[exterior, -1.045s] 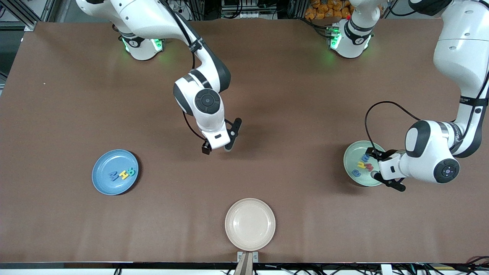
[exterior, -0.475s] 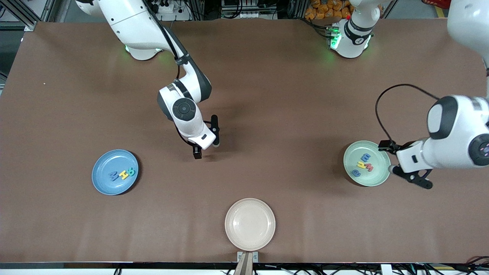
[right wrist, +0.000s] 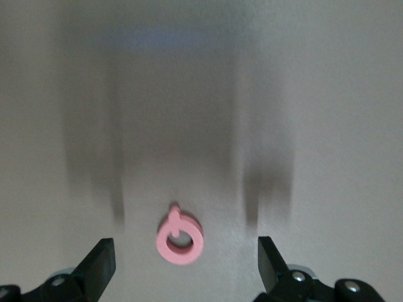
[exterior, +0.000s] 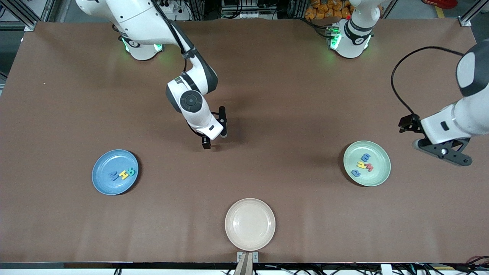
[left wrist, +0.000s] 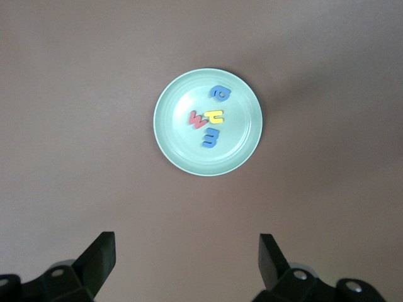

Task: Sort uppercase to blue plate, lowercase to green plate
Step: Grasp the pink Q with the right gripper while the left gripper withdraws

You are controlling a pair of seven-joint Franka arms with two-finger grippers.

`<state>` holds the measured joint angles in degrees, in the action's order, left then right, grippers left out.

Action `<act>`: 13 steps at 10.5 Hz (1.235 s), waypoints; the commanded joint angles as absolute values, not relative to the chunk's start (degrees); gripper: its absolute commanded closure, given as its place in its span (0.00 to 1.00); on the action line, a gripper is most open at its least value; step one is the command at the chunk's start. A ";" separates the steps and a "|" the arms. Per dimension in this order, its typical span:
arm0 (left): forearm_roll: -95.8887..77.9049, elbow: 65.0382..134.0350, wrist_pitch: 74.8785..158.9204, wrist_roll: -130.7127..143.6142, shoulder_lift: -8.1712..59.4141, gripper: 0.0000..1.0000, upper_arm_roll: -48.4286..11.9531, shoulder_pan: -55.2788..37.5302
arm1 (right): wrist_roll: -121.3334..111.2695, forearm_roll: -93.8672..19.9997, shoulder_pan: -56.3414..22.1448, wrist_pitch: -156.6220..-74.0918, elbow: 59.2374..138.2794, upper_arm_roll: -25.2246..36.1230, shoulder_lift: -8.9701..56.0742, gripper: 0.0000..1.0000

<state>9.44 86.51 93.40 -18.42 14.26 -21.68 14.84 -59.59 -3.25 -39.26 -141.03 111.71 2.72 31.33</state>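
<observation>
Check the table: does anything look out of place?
Yes. A pink ring-shaped foam piece lies on the bare table below the open right gripper, on neither plate. The blue plate and green plate look tidy.

Uppercase letters (exterior: 122, 174) lay in the blue plate (exterior: 102, 182) toward the right arm's end; lowercase letters (exterior: 363, 164) in the green plate (exterior: 378, 173) toward the left arm's end.

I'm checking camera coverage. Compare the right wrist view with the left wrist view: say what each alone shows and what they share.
Only the right wrist view shows a small pink ring-shaped foam letter lying on the bare table, between the open fingers of the right end effector.

Only the left wrist view shows the green plate holding four lowercase letters, below the open left end effector.

Both show the brown table and an empty end effector.
</observation>
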 commanded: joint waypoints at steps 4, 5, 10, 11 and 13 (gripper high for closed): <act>7.73 88.42 91.86 3.65 8.09 0.00 -19.18 8.99 | -58.53 -3.78 -39.64 -144.75 114.61 3.08 30.67 0.00; 7.73 88.42 90.89 7.61 7.48 0.00 -17.25 6.88 | -58.54 -3.69 -39.64 -146.32 115.13 3.08 30.93 0.00; 6.94 88.95 89.12 7.92 2.90 0.00 -6.86 -0.97 | -58.62 -2.99 -39.73 -148.45 115.05 3.25 32.17 0.00; 6.94 89.03 89.03 7.13 2.64 0.00 -6.86 -0.62 | -58.62 -2.99 -39.73 -148.88 115.05 3.25 32.25 0.00; 6.60 88.68 89.03 7.12 1.85 0.00 -6.86 0.60 | -58.71 -2.99 -39.73 -150.03 115.05 3.34 32.87 0.00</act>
<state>8.23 87.45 89.15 8.15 3.66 -7.33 -0.32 -58.79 -3.21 -39.59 -148.26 114.20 3.12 32.66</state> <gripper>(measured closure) 0.000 0.000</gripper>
